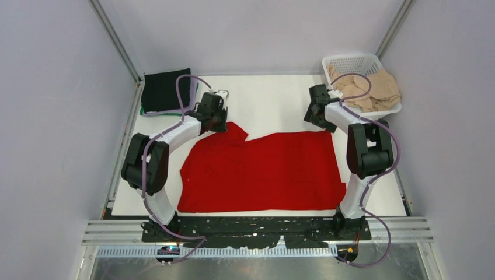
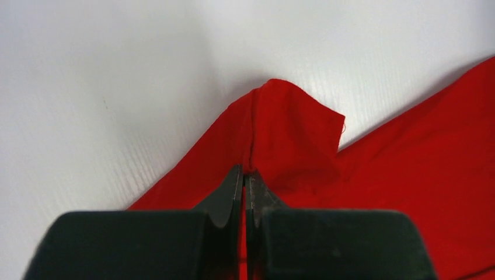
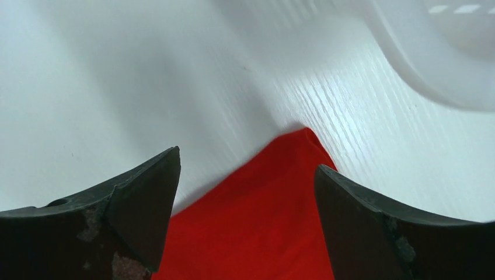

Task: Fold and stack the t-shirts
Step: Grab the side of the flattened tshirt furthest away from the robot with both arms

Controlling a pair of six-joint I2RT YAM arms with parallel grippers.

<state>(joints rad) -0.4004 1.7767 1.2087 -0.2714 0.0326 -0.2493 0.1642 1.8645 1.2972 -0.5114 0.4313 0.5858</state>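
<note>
Red t-shirt (image 1: pixel 262 172) pinched (left tool (image 2: pixel 245 177)).

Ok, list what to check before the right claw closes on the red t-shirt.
1. The left claw shut on the red t-shirt: ok.
2. The right claw open: ok.
3. The t-shirt's far corner sits between the right claw's jaws: ok.
4. The right claw apart from the white basket: ok.
5. The right claw low enough to catch the cloth: cannot tell.
</note>
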